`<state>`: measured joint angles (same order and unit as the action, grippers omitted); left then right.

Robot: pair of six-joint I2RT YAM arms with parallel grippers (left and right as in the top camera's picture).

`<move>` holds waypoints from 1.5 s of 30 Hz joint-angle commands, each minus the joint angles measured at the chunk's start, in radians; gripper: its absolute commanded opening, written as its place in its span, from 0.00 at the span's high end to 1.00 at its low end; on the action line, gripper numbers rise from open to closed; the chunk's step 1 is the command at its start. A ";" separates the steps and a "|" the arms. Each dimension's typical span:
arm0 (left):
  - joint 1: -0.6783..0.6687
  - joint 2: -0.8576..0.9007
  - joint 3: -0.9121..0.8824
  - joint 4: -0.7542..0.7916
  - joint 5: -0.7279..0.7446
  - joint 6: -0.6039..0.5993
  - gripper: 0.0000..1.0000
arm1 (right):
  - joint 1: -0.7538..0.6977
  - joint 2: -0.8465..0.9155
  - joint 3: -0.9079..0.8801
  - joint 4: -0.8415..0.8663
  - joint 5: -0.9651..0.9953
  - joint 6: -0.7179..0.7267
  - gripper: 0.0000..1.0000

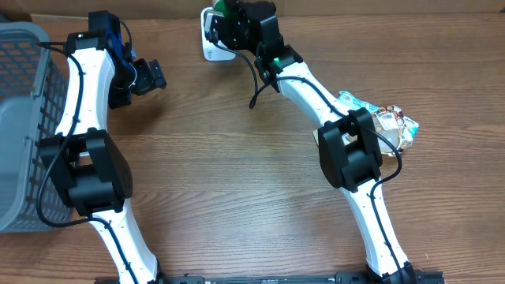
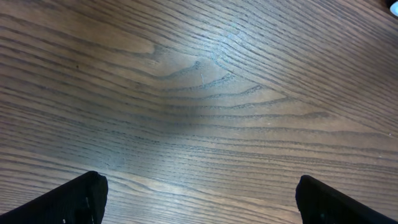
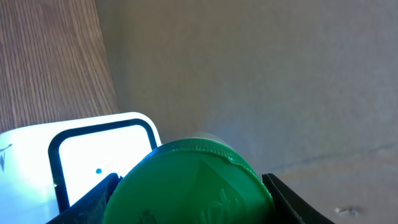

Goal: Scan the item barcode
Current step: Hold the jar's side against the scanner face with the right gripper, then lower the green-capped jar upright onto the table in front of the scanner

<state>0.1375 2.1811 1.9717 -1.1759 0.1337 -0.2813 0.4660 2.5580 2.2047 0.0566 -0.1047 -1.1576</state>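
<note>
At the far left stands a grey basket (image 1: 16, 118); beside it the left gripper (image 1: 147, 76) hangs wide open and empty. Farther right, the right gripper (image 1: 229, 17) clamps the green-lidded item (image 3: 193, 180) just before the white scanner (image 3: 93, 155). The barcode may face away from the scanner, or the round item could twist in the jaws. Snack packets (image 1: 390, 122) lie right on the wood-grain table (image 1: 237, 181), which meets a plain wall (image 3: 280, 74).

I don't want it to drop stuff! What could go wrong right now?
The right gripper grips the green-lidded item by its round lid at the white scanner; it might slip out. No barcode shows, so it may face the wrong way and not scan. The right arm's elbow sits beside the snack packets and could bump them.
</note>
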 commanded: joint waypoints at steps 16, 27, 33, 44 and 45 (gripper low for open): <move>-0.007 0.010 0.014 0.003 -0.010 -0.007 0.00 | 0.004 -0.027 0.007 0.028 -0.062 -0.019 0.69; -0.007 0.010 0.014 0.003 -0.010 -0.007 0.01 | 0.012 -0.193 0.008 -0.224 -0.176 0.329 0.65; -0.007 0.010 0.014 0.003 -0.010 -0.007 0.01 | 0.031 -0.334 0.008 -0.536 -0.187 0.601 0.65; -0.007 0.010 0.014 0.003 -0.010 -0.007 0.00 | 0.038 -0.398 -0.023 -1.261 -0.189 0.713 0.65; -0.007 0.010 0.014 0.003 -0.010 -0.007 0.01 | 0.038 -0.398 -0.043 -1.291 -0.189 0.712 0.65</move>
<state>0.1375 2.1811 1.9717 -1.1763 0.1303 -0.2813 0.5056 2.1536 2.1983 -1.1858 -0.2844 -0.4778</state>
